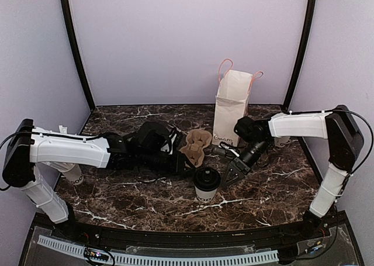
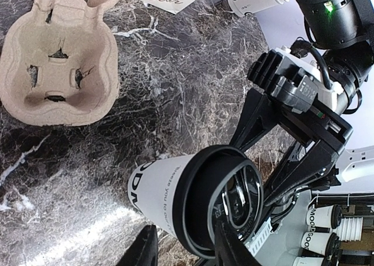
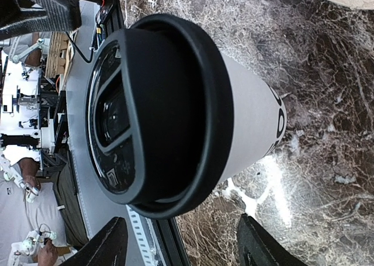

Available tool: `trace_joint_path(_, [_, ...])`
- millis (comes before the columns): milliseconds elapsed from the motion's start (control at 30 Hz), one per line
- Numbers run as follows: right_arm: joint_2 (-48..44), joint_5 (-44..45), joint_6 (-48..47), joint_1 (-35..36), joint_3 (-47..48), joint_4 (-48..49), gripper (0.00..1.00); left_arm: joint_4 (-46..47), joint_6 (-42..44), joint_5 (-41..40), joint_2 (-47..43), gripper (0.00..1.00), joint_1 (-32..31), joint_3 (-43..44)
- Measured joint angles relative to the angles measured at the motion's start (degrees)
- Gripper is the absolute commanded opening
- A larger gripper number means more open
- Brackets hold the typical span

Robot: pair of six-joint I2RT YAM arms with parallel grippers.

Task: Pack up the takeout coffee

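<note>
Robotics lab: lilac-walled test booth [image 1: 187,44], cluttered equipment benches [image 3: 23,102] beyond.

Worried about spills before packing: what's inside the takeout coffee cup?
Only its round black lid shows, seated over the whole mouth of the takeout coffee cup. The lid covers the inside, so whether it holds any liquid cannot be seen.

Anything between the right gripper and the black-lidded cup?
Nothing visible. The right gripper is open, and the takeout coffee stands upright directly ahead of its fingers. Only the marble tabletop shows in the gap.
</note>
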Motion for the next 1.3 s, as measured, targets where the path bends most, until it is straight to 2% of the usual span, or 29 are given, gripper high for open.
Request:
trace_joint_path(267, [0.92,-1.03,0.31,0.0,1.36,0.17,0.56,0.39,-1.09,0.42,0.37,0.32,0.48,-1.01])
trace_joint_path(1000, [3.17,-0.96,2.67,0.0,3.1,0.17,0.54,4.42,-1.31,3.87,4.76,0.31,1.4,-1.03])
trace_joint_path(1300, [4.85,-0.96,5.95,0.0,3.98,-1.38,0.52,4.44,-2.78,5.05,5.46,0.26,1.86,-0.74])
